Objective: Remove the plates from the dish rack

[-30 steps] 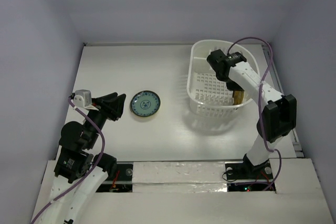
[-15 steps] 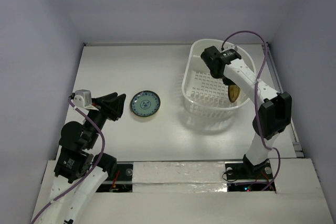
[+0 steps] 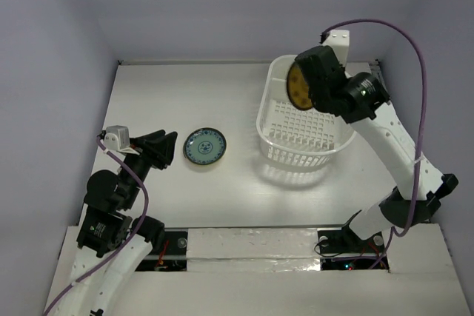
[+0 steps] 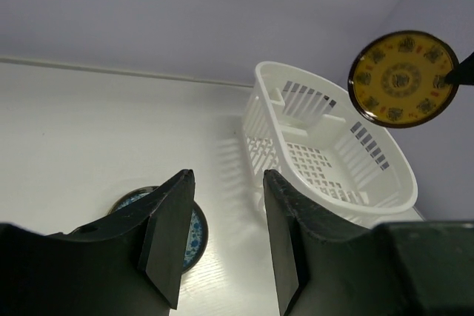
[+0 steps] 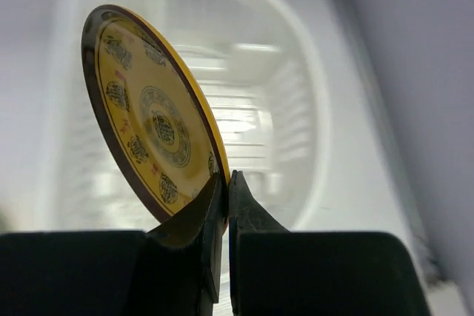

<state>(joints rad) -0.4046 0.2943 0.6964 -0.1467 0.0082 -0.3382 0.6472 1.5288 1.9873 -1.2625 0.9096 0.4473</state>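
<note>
Right claw: found closed tight on the lower rim of the yellow plate, one finger on each face of the rim. No other object was in its grip.

Yellow plate: it stood on edge, nearly upright, in the air above the rack and was touching neither the rack nor the table. In the overhead view it showed over the rack's far left rim. The left wrist view showed its patterned face in full, high against the back wall and above the right end of the rack. A dark band ran round its rim, with round motifs set about a central medallion.

Rack: white, with slotted sides and a grid floor. It stood on the right half of the table, and its grid floor showed bare in the overhead view.

Blue plate: it lay flat on the table, left of the rack and well apart from it.

Left claw: its fingers stood partly apart with nothing between them. It hung just beside the blue plate, on the plate's left in the overhead view, with no contact seen. In its own wrist view the blue plate showed partly behind the left finger, and the rack lay beyond the gap.
</note>
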